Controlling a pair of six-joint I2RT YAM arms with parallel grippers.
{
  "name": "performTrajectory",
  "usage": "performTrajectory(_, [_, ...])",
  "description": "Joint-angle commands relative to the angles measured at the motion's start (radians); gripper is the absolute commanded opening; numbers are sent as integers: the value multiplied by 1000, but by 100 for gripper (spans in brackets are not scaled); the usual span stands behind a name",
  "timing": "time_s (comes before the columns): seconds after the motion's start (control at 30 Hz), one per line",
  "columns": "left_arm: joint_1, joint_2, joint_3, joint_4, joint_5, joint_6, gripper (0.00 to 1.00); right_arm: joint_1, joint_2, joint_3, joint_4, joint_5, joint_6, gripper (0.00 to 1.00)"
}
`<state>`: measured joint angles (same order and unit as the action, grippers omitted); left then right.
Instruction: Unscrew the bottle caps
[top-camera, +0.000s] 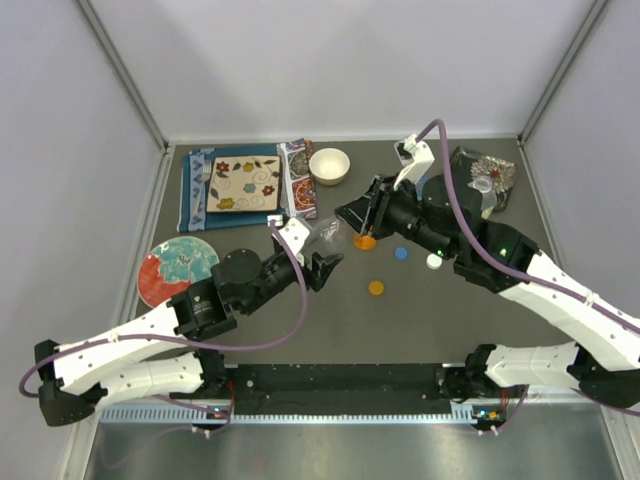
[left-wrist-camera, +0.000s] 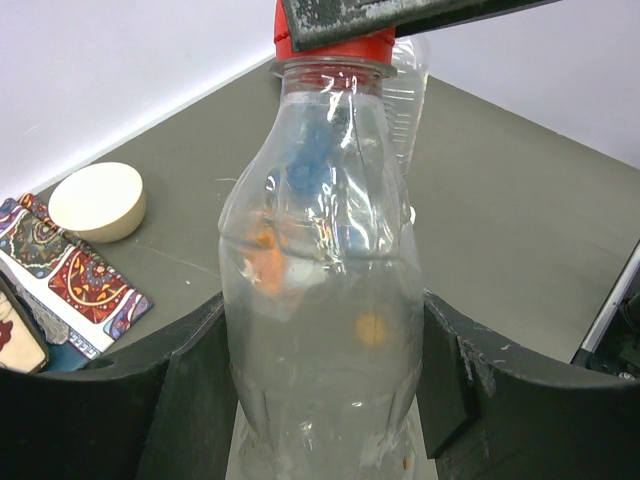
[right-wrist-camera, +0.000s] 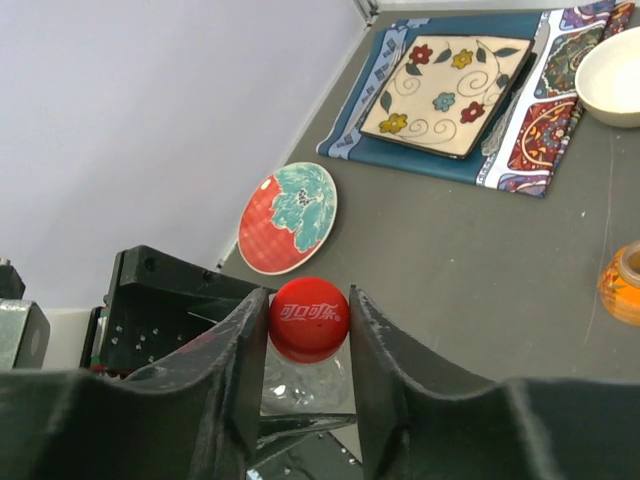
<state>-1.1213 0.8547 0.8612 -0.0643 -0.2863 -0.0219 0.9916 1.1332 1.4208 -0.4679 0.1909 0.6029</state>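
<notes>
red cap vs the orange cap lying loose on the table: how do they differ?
The red round plastic cap sits on the neck of the wide clear plastic bottle; the orange round plastic cap lies off any bottle on the grey table. The red cap is pinched between the jaws of the right gripper; nothing touches the orange cap. Both are small round screw caps.

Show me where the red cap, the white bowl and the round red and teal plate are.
red cap (right-wrist-camera: 309, 319), right wrist view, its printed top.
white bowl (left-wrist-camera: 105, 225), left wrist view, its outer wall.
round plate (right-wrist-camera: 288, 218), right wrist view, its painted face.
</notes>
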Motion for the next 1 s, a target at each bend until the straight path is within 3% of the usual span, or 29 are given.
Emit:
performTrajectory(0.0, [-5, -26, -7, 52, -10, 14, 33, -5, -4, 1, 57, 16, -21, 28])
performTrajectory(0.17, [-5, -52, -11, 57, 88, 10, 34, -5, -13, -11, 69, -63, -74, 8])
performTrajectory(0.2, [-5, -60, -13, 55, 123, 2, 34, -5, -22, -8, 72, -92, -125, 0])
performTrajectory(0.27, [-3, -89, -10, 57, 220, -3, 34, -7, -39, -5, 81, -183, -181, 0])
performTrajectory(0.3, [5, -98, 2, 55, 348, -12, 34, -5, -53, 0, 80, -220, -234, 0])
performTrajectory(0.4, [21, -94, 62, 9, 558, -50, 34, -5, -90, -3, 80, -321, -316, 0])
performTrajectory(0.73, [103, -43, 156, 37, 1033, -217, 33, -5, -170, -60, 100, -720, -472, 0])
performTrajectory(0.97, [202, -13, 108, 302, 1277, -482, 33, -7, -203, -54, 97, -942, -554, 0])
